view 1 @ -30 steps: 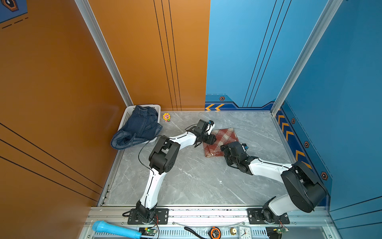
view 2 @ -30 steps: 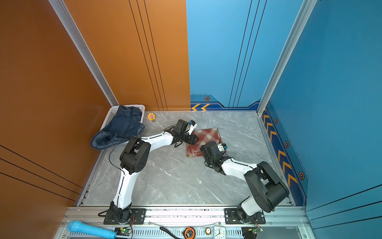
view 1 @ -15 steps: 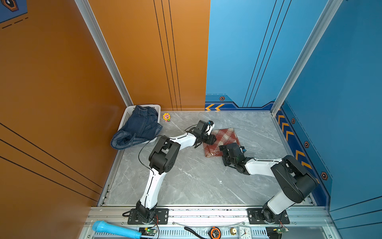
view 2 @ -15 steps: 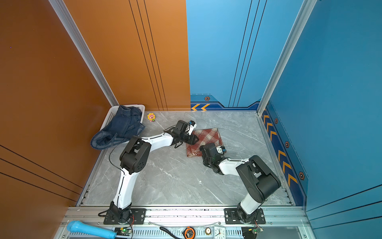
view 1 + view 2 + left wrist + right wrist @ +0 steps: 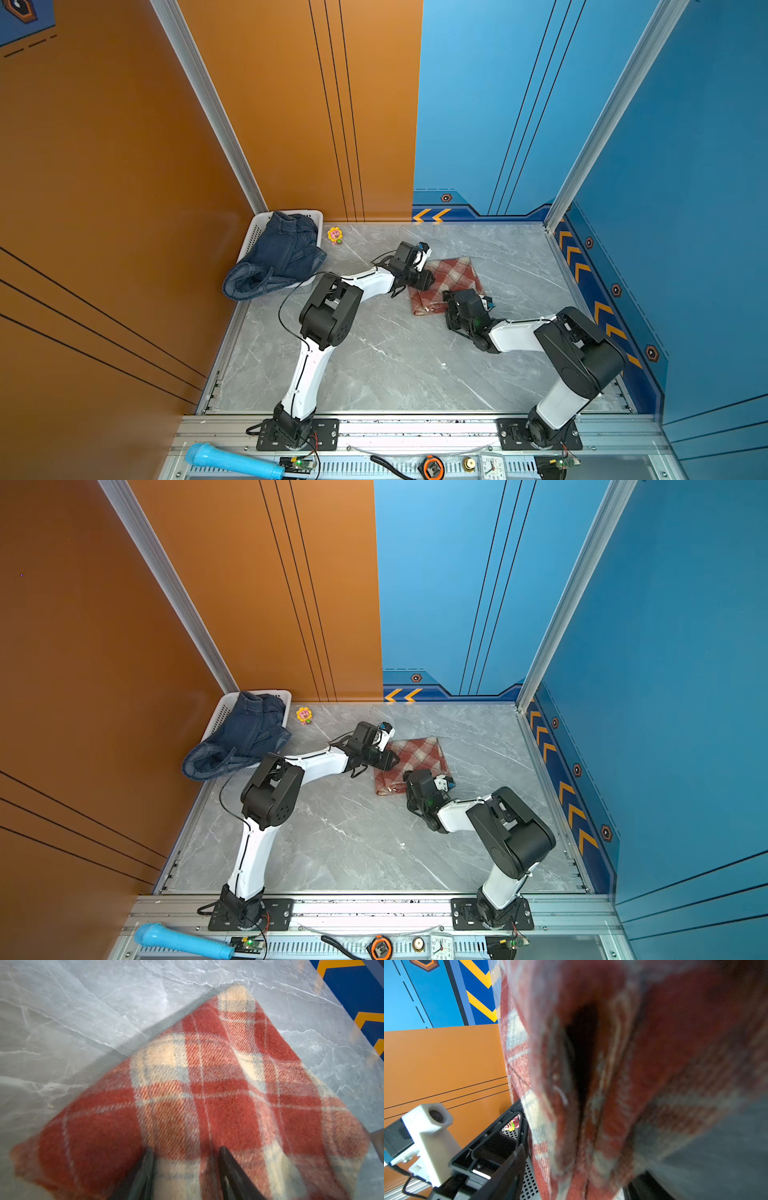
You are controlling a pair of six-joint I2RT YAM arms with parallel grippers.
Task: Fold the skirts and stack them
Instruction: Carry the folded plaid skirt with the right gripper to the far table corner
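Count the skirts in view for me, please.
2 that I can tell apart. A plaid skirt lies folded on the table, right of centre. A denim skirt hangs over the white basket in the back left corner; that heap may hide another.

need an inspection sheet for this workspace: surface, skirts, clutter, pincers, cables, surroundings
surface: grey marble-look tabletop, bare toward the front
job's things: plaid skirt folded flat mid-table; denim skirts heaped in the white basket and spilling over its near side, far left corner
clutter: flower toy beside the basket; blue microphone, tape measure and clock on the front rail
grippers: left pincer jaws apart, tips down on the plaid skirt; right pincer at the skirt's near edge, cloth between the jaws, grip unclear
cables: black cable looping off the left arm
surroundings: orange panels left and back, blue panels right
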